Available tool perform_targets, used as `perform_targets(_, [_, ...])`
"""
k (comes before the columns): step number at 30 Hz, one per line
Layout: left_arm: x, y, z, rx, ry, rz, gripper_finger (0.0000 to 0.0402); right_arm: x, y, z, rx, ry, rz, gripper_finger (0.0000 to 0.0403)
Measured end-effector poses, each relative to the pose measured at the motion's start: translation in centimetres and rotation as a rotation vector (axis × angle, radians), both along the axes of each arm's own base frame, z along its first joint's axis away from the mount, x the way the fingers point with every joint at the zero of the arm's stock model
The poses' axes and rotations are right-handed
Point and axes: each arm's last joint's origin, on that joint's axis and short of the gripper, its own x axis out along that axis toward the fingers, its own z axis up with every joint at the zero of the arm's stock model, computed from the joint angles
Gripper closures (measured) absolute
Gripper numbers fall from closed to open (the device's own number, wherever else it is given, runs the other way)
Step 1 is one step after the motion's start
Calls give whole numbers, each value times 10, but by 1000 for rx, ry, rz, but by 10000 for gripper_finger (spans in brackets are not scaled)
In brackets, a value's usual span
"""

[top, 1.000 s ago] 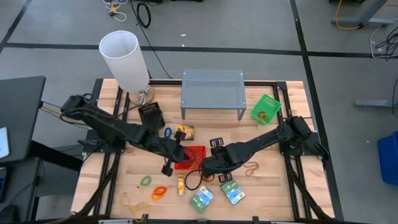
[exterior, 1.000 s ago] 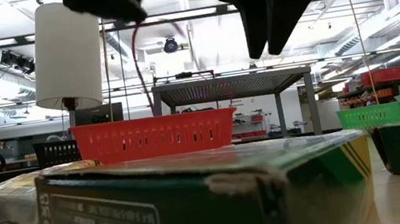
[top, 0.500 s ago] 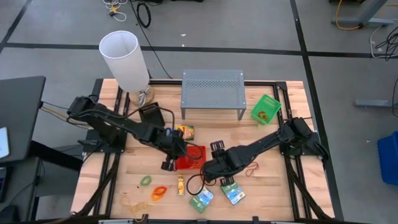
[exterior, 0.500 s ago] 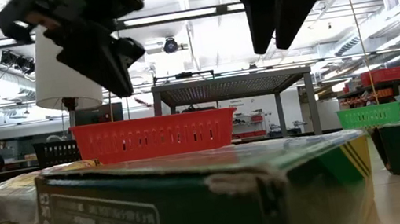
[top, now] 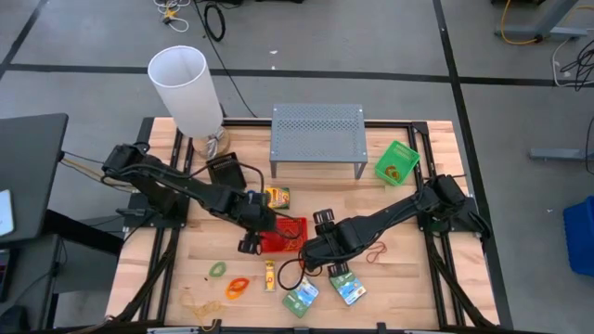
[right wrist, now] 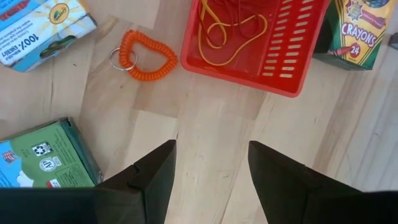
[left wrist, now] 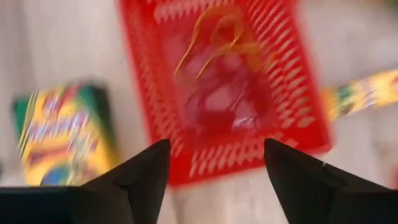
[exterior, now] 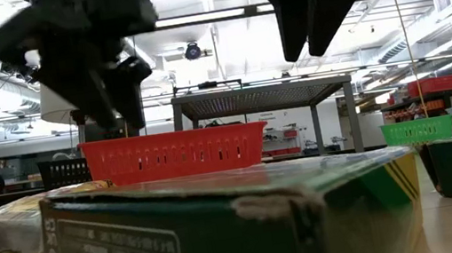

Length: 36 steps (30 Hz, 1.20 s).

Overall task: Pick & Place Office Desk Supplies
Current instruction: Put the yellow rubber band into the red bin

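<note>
A red mesh tray stands mid-table with orange and red rubber bands lying in it. My left gripper hangs open just above the tray's left edge and holds nothing. My right gripper hangs open over bare wood at the tray's near right. A crayon box lies behind the tray. Two green-blue packets lie near the front edge. An orange coil lies by them. A green tray sits at the far right, a black box at the far left.
A tall white lampshade stands at the far left corner and a grey perforated stand at the far middle. A green band, an orange coil and a red band lie loose on the wood. Bare wood shows at the front right.
My left gripper has sunk toward the red tray, tipped more steeply downward and opened. The red rubber band that hung below it a second ago no longer hangs from it.
</note>
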Motion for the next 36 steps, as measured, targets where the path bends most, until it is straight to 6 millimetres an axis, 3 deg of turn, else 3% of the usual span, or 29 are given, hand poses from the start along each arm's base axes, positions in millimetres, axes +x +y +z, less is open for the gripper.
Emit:
perform_targets(5, [-11,6,-10,65,61,179,126,0,0,0,0,0,0,195])
perform_targets(14, [-44,16,-48,98,158,450,128,0,0,0,0,0,1,195])
perform_targets(19, [-64,18,-55,199,236,564,129,0,0,0,-4,2,16,195])
perform_targets(26, [-74,14,-55,210,290,615,129,0,0,0,-5,3,22,195])
perform_targets(36, [-88,22,-77,158,310,676,129,0,0,0,-6,5,27,195])
